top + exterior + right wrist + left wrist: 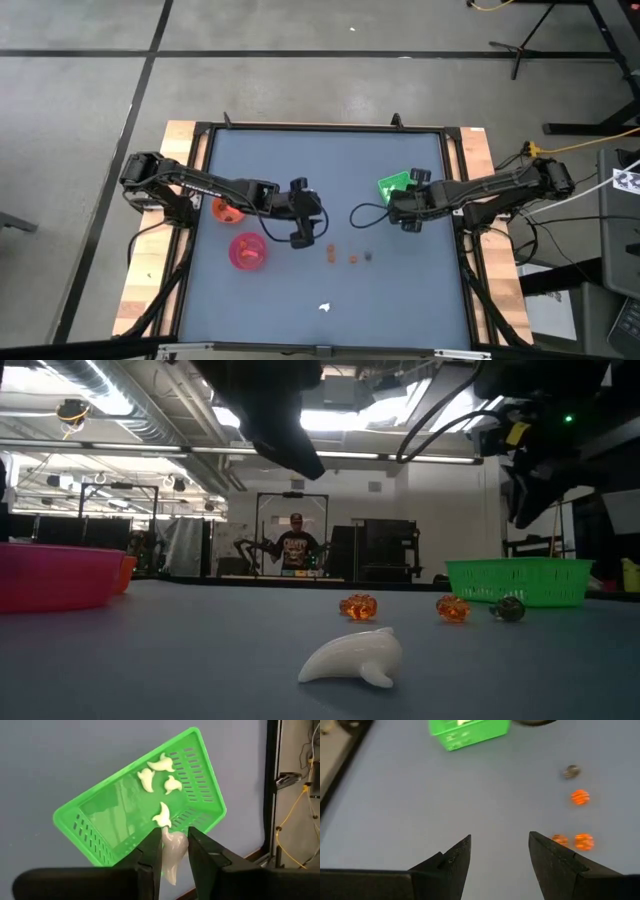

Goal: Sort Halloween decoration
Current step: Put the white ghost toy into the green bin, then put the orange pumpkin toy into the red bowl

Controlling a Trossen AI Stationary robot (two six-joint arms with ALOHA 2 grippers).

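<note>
My right gripper hung over the green tray, clamped on a white ghost piece. Left gripper partly open above the table, holding nothing.

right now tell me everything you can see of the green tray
The green tray is a shallow rectangular basket that looks like plastic, with a solid floor and slotted walls. It sits flat on the blue table at its right side. Four small white ghost pieces lie inside, toward one end. The right hand hangs over its rim, shut on a fifth white ghost. Nothing else touches it.
</note>
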